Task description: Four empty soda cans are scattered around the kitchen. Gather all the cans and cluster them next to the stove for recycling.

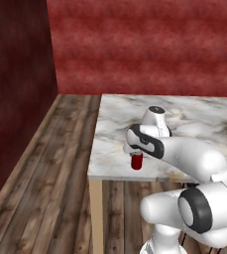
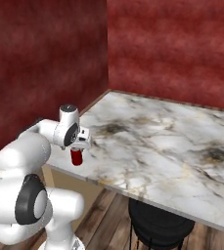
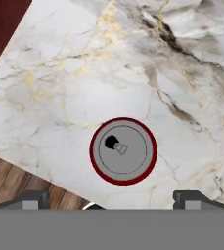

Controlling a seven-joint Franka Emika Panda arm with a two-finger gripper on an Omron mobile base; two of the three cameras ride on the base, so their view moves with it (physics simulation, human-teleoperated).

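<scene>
Red soda can (image 3: 123, 151) upright near marble table (image 3: 84, 73) edge, claw (image 3: 111, 197) spread wide above it

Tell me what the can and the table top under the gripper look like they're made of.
Red soda can: likely painted metal, going by its plain silver lid with a pull tab and drink hole. Table top: looks like polished marble, white with grey and gold veining, though it could be a laminate. Its leg looks like pale wood.

A white marble table (image 1: 204, 119) with a tan leg (image 1: 96, 213) is seen beneath the end effector, dark red walls (image 1: 144, 44) beyond it, wood-plank flooring (image 1: 45, 188) below.
</scene>
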